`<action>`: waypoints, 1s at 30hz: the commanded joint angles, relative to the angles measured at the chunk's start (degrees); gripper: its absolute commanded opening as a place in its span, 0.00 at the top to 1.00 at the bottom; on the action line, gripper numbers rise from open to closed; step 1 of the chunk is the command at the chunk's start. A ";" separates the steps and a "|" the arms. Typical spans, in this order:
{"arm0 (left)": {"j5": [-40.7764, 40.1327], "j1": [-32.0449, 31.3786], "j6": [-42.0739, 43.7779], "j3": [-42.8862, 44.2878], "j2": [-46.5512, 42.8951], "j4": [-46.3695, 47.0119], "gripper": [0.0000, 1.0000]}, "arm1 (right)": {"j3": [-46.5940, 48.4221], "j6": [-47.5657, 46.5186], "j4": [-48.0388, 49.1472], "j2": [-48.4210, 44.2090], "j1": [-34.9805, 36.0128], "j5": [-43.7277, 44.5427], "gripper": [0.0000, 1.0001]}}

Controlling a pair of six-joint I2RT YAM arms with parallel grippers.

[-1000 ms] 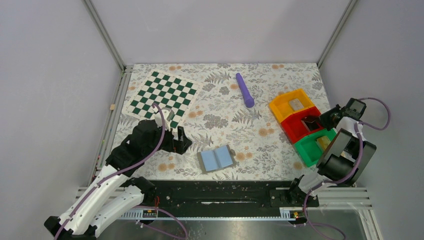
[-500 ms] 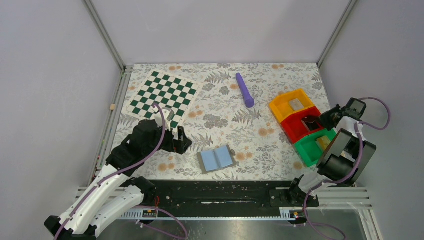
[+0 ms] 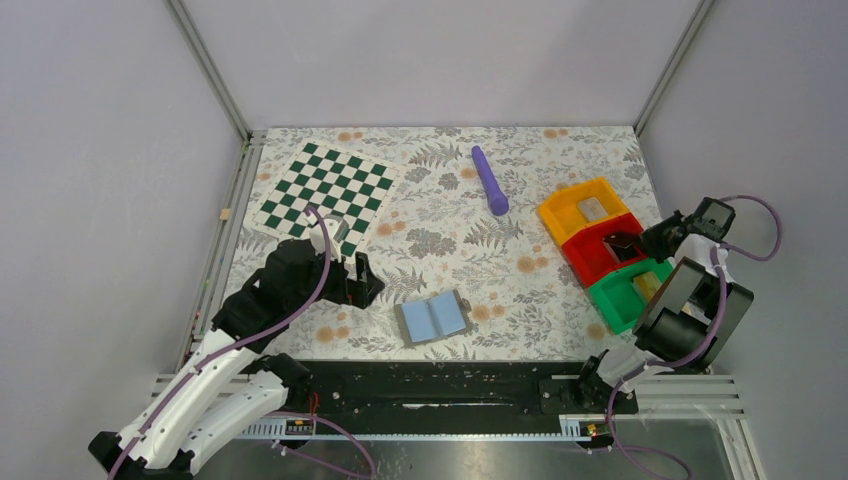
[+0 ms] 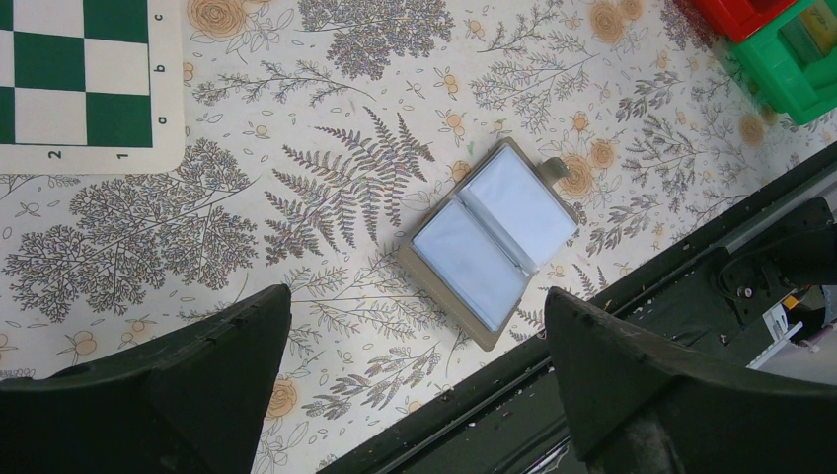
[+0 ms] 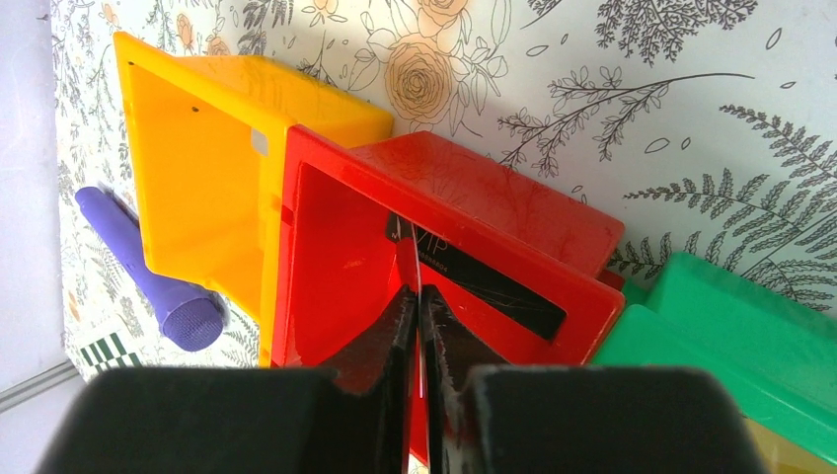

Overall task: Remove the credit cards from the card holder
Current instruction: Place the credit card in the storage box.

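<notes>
The card holder (image 3: 433,317) lies open on the table near the front edge, its light blue inner faces up; the left wrist view shows it (image 4: 491,237) with no card showing in it. My left gripper (image 3: 365,280) is open and empty, just left of the holder (image 4: 415,301). My right gripper (image 3: 648,238) is shut on a thin card seen edge-on (image 5: 418,281), held over the red bin (image 5: 336,247). A dark credit card (image 5: 484,284) leans inside that red bin.
The yellow bin (image 3: 560,205), red bin (image 3: 585,262) and green bin (image 3: 612,300) stand in a row at the right; the yellow and green ones each hold a card. A purple cylinder (image 3: 489,180) lies at the back. A chessboard (image 3: 328,187) lies at the back left.
My right wrist has shifted very slightly over the red bin. The left arm and the card holder have not moved.
</notes>
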 commanded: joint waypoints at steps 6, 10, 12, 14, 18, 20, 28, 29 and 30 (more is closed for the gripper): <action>0.21 0.31 0.24 2.06 -0.17 1.99 0.01 | 0.75 0.58 0.10 -1.15 -1.77 3.20 0.83; 0.38 0.27 0.24 1.97 -0.23 1.99 0.01 | 1.26 1.01 -1.26 -2.00 -1.86 6.83 0.76; 0.42 0.30 0.24 1.98 -0.23 1.97 0.01 | 1.82 1.03 -1.98 -2.51 -1.85 8.30 0.74; 0.42 0.28 0.24 2.06 -0.10 1.99 0.01 | 2.27 1.03 -2.63 -3.01 -1.88 9.31 0.72; 0.47 0.24 0.31 2.18 0.16 1.99 0.01 | 2.89 0.96 -3.13 -3.76 -1.85 10.87 0.72; 0.45 0.23 0.33 2.15 0.12 1.99 0.01 | 3.22 1.03 -3.66 -3.89 -1.85 11.75 0.72; 0.52 0.23 0.33 2.11 -0.02 2.00 0.01 | 4.53 0.04 -5.71 -5.20 -1.85 13.47 0.72; 0.60 0.23 0.33 2.15 0.02 1.99 0.01 | 4.53 -0.42 -5.73 -5.48 -1.88 13.41 0.73; 0.66 0.23 0.33 2.15 -0.02 1.99 0.01 | 4.53 -0.95 -5.75 -5.68 -1.79 13.21 0.75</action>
